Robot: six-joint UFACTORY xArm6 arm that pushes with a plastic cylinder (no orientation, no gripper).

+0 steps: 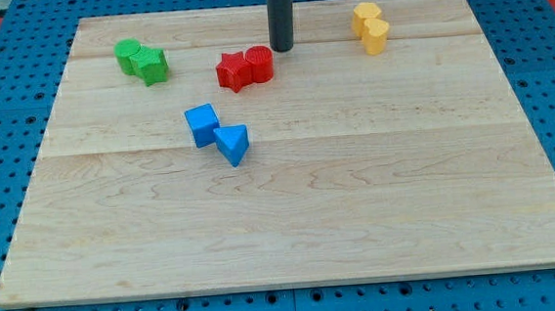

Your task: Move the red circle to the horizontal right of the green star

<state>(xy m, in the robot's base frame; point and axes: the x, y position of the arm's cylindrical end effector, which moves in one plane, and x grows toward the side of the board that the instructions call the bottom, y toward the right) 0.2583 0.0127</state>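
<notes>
Left of the table's (360,218) middle, a blue cube (201,124) touches a blue triangle (234,143) just below and to its right. A red star (233,70) sits above them. Two yellow blocks (370,26), shapes unclear, touch near the view's top right. A green circle (129,55) lies at top left.

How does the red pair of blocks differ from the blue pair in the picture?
The red star and red circle sit side by side near the view's top, just left of my tip. The blue cube and blue triangle lie diagonally, lower on the board, away from my tip. Both pairs touch.
</notes>
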